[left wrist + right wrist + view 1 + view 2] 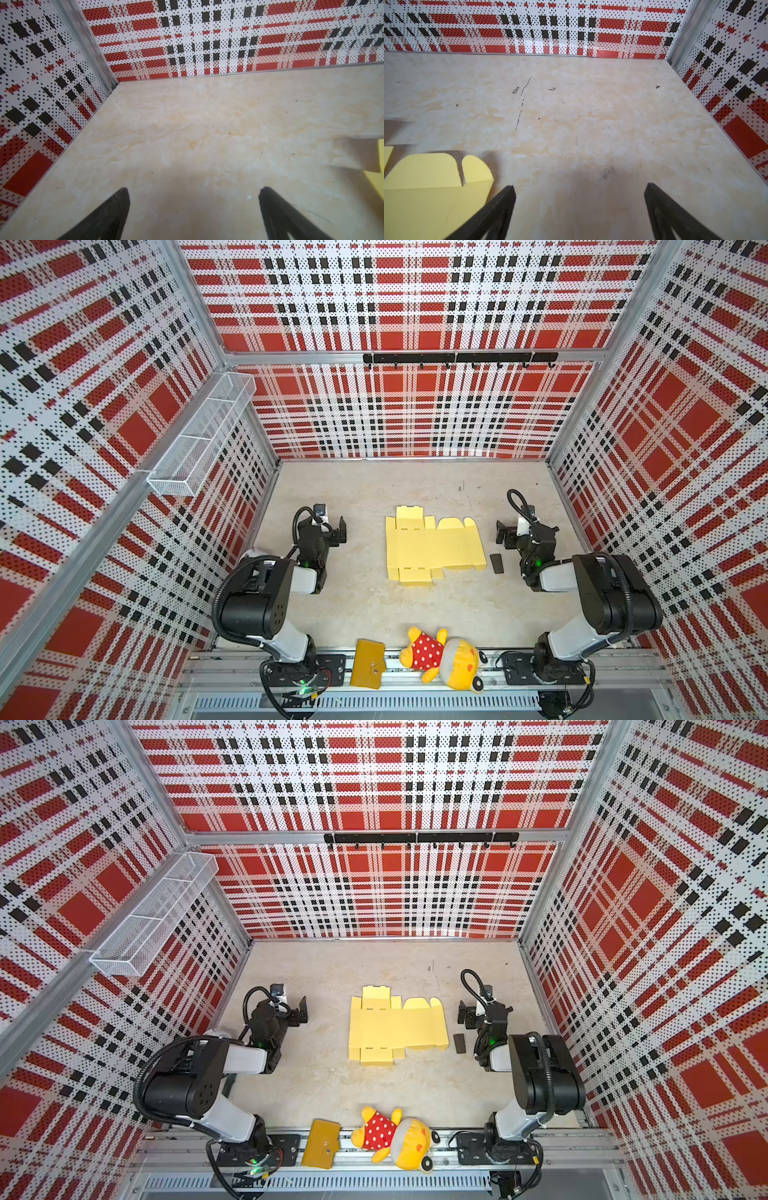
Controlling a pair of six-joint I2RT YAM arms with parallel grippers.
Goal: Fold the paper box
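Note:
The paper box (432, 547) (395, 1027) is a pale yellow die-cut sheet lying flat and unfolded in the middle of the table, its flaps spread out. My left gripper (338, 533) (300, 1011) hovers to the sheet's left, well apart from it. It is open, and in the left wrist view only bare table shows between the fingers of the left gripper (193, 190). A corner of the sheet (377, 182) shows at that view's edge. My right gripper (502, 534) (580, 187) is open and empty just right of the sheet (425, 187), beside its rounded flaps.
A small black flat piece (496, 563) lies between the sheet and the right arm. A mustard wallet (368, 664) and a yellow plush toy (446, 657) lie on the front rail. A mesh basket (199, 439) hangs on the left wall and a hook rail (459, 358) on the back wall.

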